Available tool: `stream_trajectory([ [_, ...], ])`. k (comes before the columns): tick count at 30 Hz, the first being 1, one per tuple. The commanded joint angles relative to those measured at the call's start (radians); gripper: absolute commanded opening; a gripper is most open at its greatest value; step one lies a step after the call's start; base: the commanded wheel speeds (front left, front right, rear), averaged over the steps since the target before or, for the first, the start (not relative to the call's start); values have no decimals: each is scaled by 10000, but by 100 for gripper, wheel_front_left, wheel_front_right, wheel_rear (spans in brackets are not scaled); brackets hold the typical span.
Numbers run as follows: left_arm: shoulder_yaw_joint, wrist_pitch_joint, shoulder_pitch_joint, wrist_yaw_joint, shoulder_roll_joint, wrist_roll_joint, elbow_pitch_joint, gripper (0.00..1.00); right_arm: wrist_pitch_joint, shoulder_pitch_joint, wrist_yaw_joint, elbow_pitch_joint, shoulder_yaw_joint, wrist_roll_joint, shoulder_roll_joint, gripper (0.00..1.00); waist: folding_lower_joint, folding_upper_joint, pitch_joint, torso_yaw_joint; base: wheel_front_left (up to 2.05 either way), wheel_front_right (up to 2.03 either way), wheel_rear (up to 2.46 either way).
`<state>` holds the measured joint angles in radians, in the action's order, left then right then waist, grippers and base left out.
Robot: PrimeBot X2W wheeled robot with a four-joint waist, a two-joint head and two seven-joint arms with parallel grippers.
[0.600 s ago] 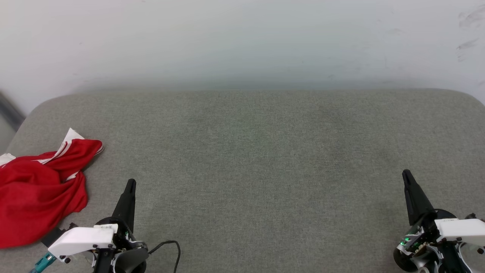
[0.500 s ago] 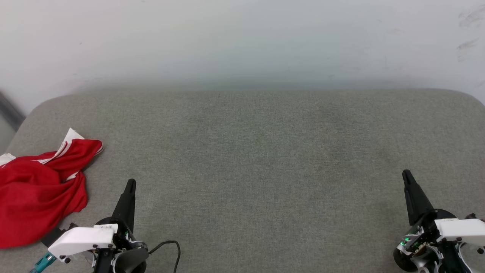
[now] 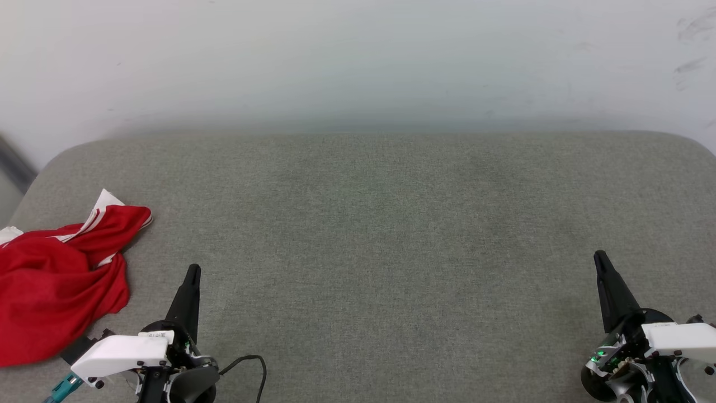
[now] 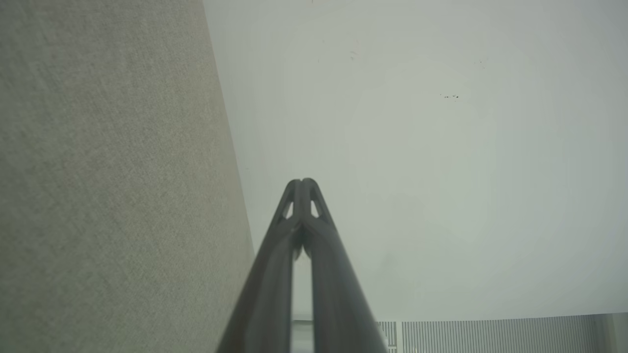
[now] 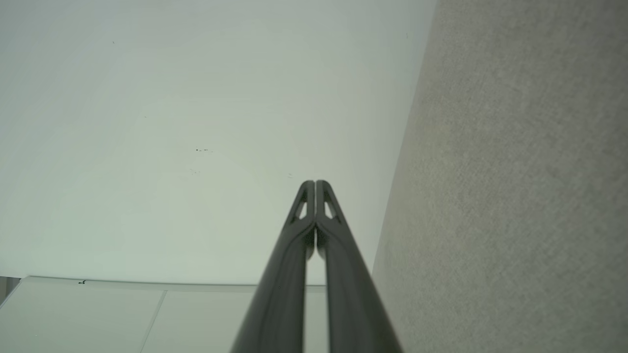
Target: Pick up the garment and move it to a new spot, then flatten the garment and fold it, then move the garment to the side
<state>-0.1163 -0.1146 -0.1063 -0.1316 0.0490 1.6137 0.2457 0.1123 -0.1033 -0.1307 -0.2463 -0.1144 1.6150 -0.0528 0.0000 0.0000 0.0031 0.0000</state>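
Left pincer (image 3: pixel 192 272) and right pincer (image 3: pixel 599 257) both pressed together, empty, at the near corners of the grey fabric-covered counter (image 3: pixel 369 252), fingers toward the scuffed white wall (image 3: pixel 358 56); the garment (image 3: pixel 50 285) lies crumpled at the counter's left edge, near the left pincer.

- A wide grey cloth cushion (image 3: pixel 391 240) with rounded far corners stretches from left to right, its weave plain and even.
- A red shirt (image 3: pixel 50 291) with white striped trim lies crumpled at its near left edge.
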Motion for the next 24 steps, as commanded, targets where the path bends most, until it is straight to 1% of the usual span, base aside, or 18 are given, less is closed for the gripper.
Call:
stream_trajectory([
  [1, -9, -14, -53, -34, -20, -15, -2, 0, 15, -115, 0, -8, 5, -43, 47, 0, 0, 0, 0, 0, 0, 0, 0],
  [3, -9, -14, -53, -34, -20, -15, -2, 0, 15, -115, 0, -8, 5, -43, 47, 0, 0, 0, 0, 0, 0, 0, 0],
  [4, 0, 0, 0, 0, 0, 0, 0, 100, 0, 0, 0, 1, 0, 0, 0, 100, 0, 0, 0, 0, 0, 0, 0],
  [11, 346, 276, -10, 6, -4, -135, -42, 100, -240, 104, -1, 115, 132, -124, 2, 100, 0, 0, 6, 0, 0, 0, 0],
  [16, 665, 540, -70, 6, 44, -458, -156, 100, -498, 147, -1, 272, 278, -340, -31, 100, 0, 0, 10, -1, 0, 0, 0],
  [21, 768, 777, -92, 6, 49, -1196, -384, 100, -765, 173, -2, 412, 452, -989, -159, 100, 0, 0, 7, 7, 0, 0, 0],
  [24, 792, 909, -75, 6, 29, -1781, -524, 100, -904, 180, -2, 522, 510, -1750, -242, 100, 0, 0, 4, 12, 0, 0, 0],
])
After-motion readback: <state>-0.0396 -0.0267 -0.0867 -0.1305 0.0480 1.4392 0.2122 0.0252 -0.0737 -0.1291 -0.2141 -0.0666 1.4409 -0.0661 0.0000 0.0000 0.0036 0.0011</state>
